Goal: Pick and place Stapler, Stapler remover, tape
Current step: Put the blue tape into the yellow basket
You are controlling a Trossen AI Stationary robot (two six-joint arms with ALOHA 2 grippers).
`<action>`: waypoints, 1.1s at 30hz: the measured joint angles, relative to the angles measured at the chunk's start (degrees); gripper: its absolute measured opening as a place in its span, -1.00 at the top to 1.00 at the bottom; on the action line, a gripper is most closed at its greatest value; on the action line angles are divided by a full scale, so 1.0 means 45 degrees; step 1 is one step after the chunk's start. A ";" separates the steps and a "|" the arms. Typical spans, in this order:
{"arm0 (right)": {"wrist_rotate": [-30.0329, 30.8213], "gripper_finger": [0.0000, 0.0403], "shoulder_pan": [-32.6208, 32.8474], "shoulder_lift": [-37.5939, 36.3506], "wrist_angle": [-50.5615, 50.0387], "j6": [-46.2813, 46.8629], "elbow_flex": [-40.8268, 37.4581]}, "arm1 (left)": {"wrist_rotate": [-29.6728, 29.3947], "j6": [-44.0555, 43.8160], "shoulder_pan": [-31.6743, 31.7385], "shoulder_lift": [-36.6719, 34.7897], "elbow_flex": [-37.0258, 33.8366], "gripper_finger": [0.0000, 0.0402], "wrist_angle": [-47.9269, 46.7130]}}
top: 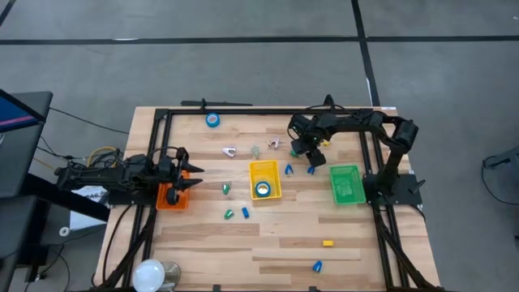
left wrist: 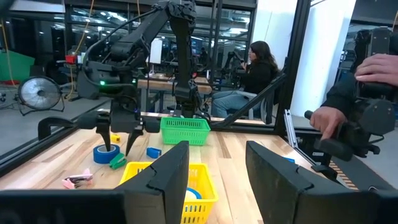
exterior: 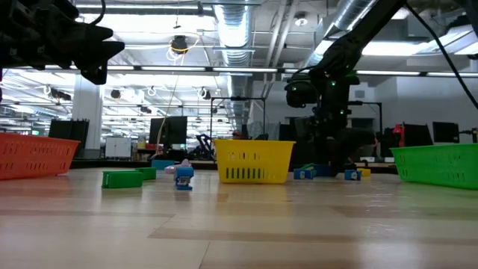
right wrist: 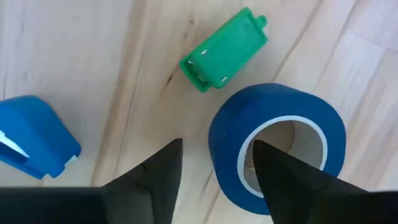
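The right gripper (right wrist: 214,168) is hanging over the pale wooden table (right wrist: 74,74) with its dark fingers parted around one wall of a round roll of blue tape (right wrist: 277,146), one finger outside and one dipping into its pale centre hole; whether they are pressing it I cannot tell. Just beyond are lying a blocky green plastic piece (right wrist: 225,50) and a blue one (right wrist: 34,144). Farther off, the yellow slotted basket (top: 264,180) is holding another tape ring, and the left gripper (top: 195,177) is waiting half-open above the orange basket (top: 171,197).
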 joint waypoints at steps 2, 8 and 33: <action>-0.0008 0.19 0.0000 0.0000 -0.0041 0.0000 -0.0005 | 0.0000 0.0000 0.0001 -0.0002 0.0000 0.26 0.0002; 0.0049 0.45 0.0014 -0.0044 0.0044 0.0010 -0.0015 | -0.0003 -0.0004 0.0001 -0.0002 0.0000 0.26 -0.0003; 0.0442 0.73 0.0473 -0.0720 -0.1916 0.0149 0.2132 | -0.0005 -0.0001 -0.0001 -0.0002 0.0000 0.26 -0.0003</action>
